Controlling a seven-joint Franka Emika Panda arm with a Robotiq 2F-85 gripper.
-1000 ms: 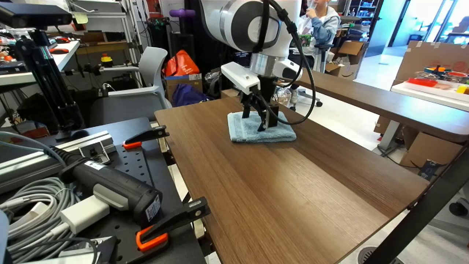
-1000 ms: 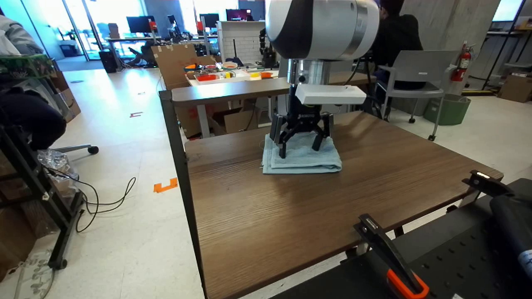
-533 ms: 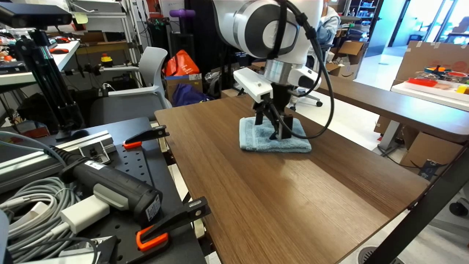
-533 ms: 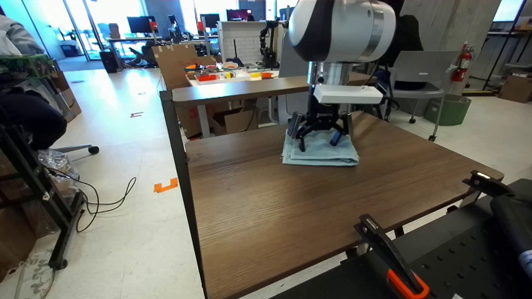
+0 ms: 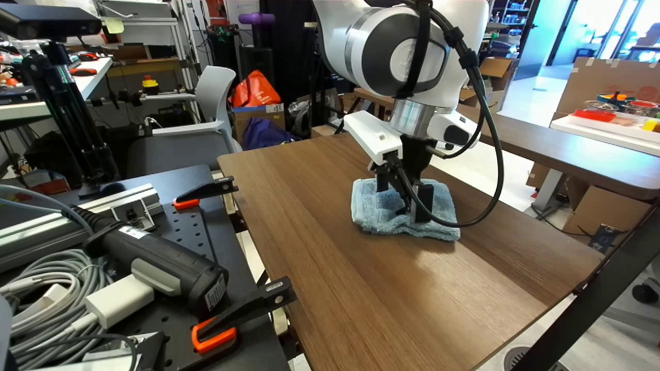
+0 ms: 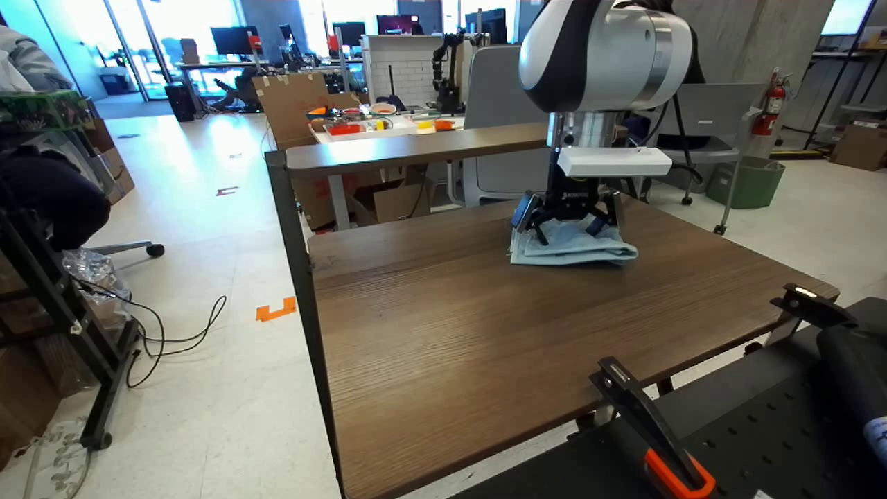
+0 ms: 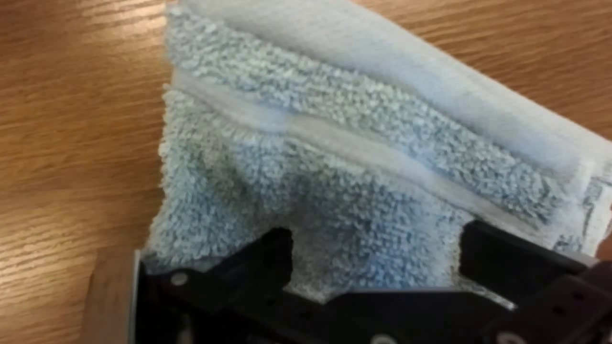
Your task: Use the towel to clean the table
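My claw [image 7: 376,244] stands spread on the towel [image 7: 344,191], which lies on a brown desk [image 5: 335,278]; grey chair [image 5: 180,147] near one corner, cables [image 5: 56,260] coiled nearby. Towel: light blue, folded, rumpled between my fingers [image 7: 507,258].

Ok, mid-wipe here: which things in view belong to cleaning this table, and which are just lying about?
Part of the job: towel, table, gripper.
Just lying about: coiled cables, orange bag, green bin.
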